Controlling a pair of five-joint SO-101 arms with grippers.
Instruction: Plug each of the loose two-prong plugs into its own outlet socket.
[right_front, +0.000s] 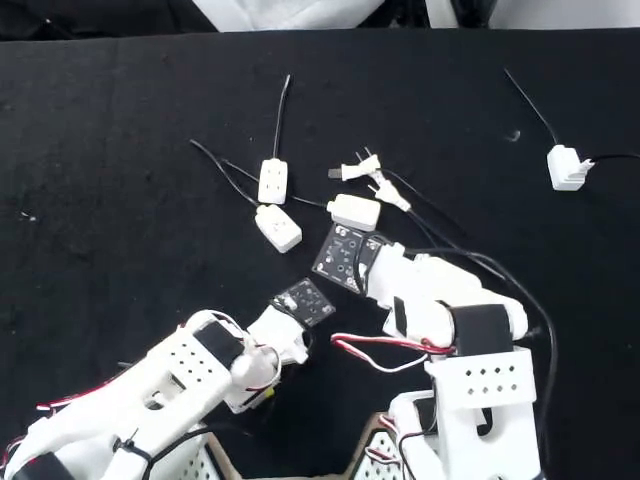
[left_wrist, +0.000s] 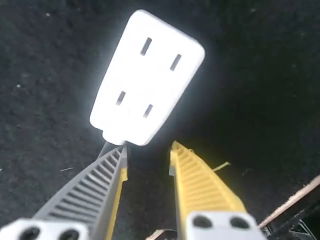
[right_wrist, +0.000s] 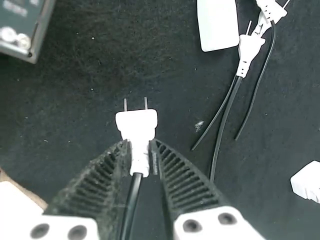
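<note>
On the black table (right_front: 100, 150), the high view takes in both arms side by side at the near edge. The left arm (right_front: 180, 375) angles toward the middle with the right arm (right_front: 460, 330) beside it. From above, the left wrist board (right_front: 305, 300) and the right wrist board (right_front: 345, 255) cover the fingers.

The wrist views show what those boards hide. The left gripper (left_wrist: 148, 150) stands narrowly parted, one finger grey and one yellow, with nothing between them. Its tips lie just short of the four-slot outlet block (left_wrist: 145, 75), whose four slots show as dark slits, and the grey tip is by the block's cord end.

The right gripper (right_wrist: 140, 147) is clamped on the held two-prong plug (right_wrist: 136, 122), pinching its neck where the black cord leaves. The prongs point away from the wrist, and the plug is held clear of the table. Beyond it lies a plain outlet block (right_wrist: 217, 25). Just beside that block are a loose plug (right_wrist: 248, 45) and a second loose plug (right_wrist: 270, 9), both on thin black cords.

From above, a third outlet block (right_front: 273, 181) lies just past the four-slot one. A white corded block (right_front: 567, 167) sits well apart on the right arm's side.
</note>
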